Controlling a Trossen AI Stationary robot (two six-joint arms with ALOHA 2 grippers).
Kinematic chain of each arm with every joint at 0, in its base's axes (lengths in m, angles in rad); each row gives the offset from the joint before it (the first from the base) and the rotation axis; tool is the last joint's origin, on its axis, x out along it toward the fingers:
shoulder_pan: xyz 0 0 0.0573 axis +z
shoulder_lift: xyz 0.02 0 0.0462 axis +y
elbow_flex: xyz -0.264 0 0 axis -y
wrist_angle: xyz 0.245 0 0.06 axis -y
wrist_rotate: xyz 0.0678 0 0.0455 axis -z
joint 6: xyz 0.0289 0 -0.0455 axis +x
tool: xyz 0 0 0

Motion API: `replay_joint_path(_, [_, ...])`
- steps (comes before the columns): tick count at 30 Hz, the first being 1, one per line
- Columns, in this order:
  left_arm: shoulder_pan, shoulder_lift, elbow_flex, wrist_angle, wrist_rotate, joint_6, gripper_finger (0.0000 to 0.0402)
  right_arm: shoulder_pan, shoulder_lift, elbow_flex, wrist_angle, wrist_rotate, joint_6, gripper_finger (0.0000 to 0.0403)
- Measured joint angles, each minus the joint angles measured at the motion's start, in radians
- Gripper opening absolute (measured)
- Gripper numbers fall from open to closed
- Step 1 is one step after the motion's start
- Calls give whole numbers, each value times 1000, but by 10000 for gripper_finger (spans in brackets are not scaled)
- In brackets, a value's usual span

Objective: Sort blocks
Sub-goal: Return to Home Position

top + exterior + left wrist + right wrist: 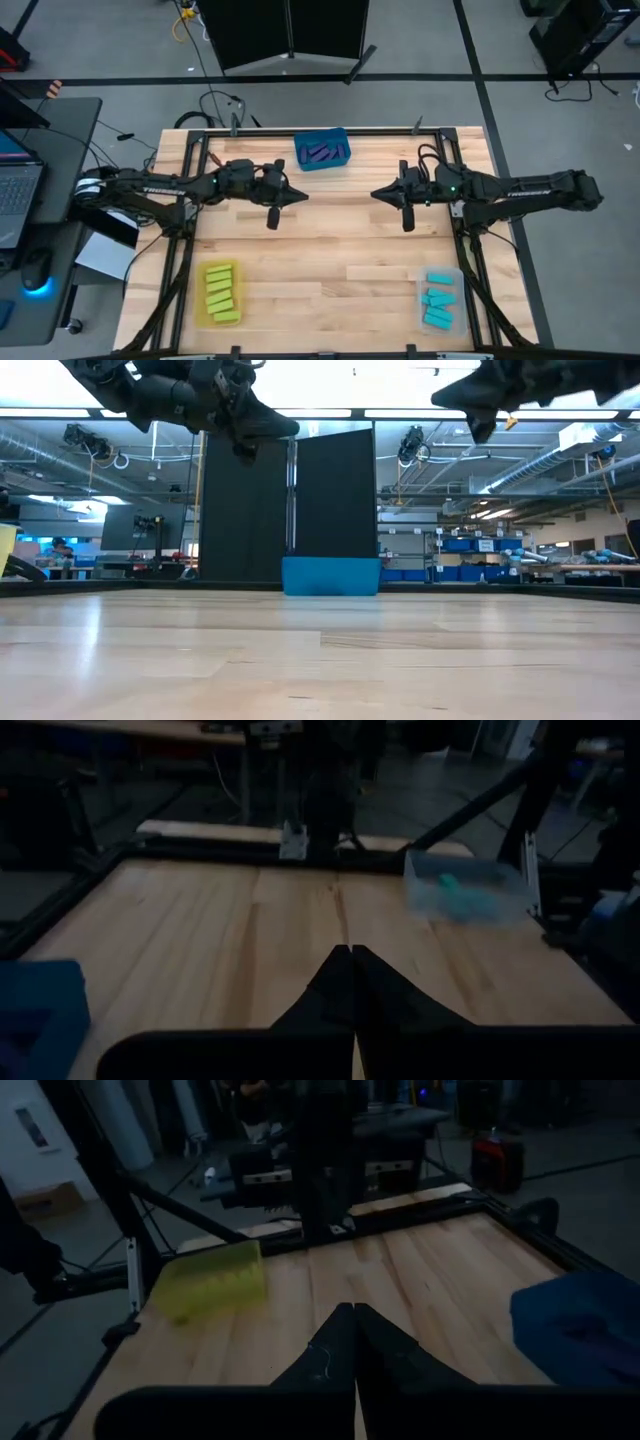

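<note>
both arms hang above the middle of the desk (330,250), tips pointed at each other with a gap between them. the left arm (160,185) has its left jaws pressed together with nothing held. the right arm (530,187) has its right jaws closed and empty too. in the low view both sit high off the desk. the purple blocks (322,153) lie in the blue bin (343,160), beyond the gap between the two sets of jaws, at the far edge. the lime blocks (222,290) fill the yellow bin (203,318), well apart from the left jaws, at the near edge. the cyan blocks (438,300) lie in the clear bin (458,272), well apart from the right jaws.
</note>
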Motion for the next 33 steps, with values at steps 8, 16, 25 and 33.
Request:
replay_joint_path(8, [0,-28,-133,169,-55,-6,1,0,-122,-166,56,26,6,7])
replay_joint_path(16, [8,-174,-299,248,-116,-102,1,-6,-266,-281,54,20,52,7])
replay_joint_path(25, [9,-445,-380,24,-192,-74,1,-12,-423,-357,-3,24,46,7])
replay_joint_path(33, [3,-727,-497,-96,-299,-77,1,-38,-531,-368,-106,20,47,7])
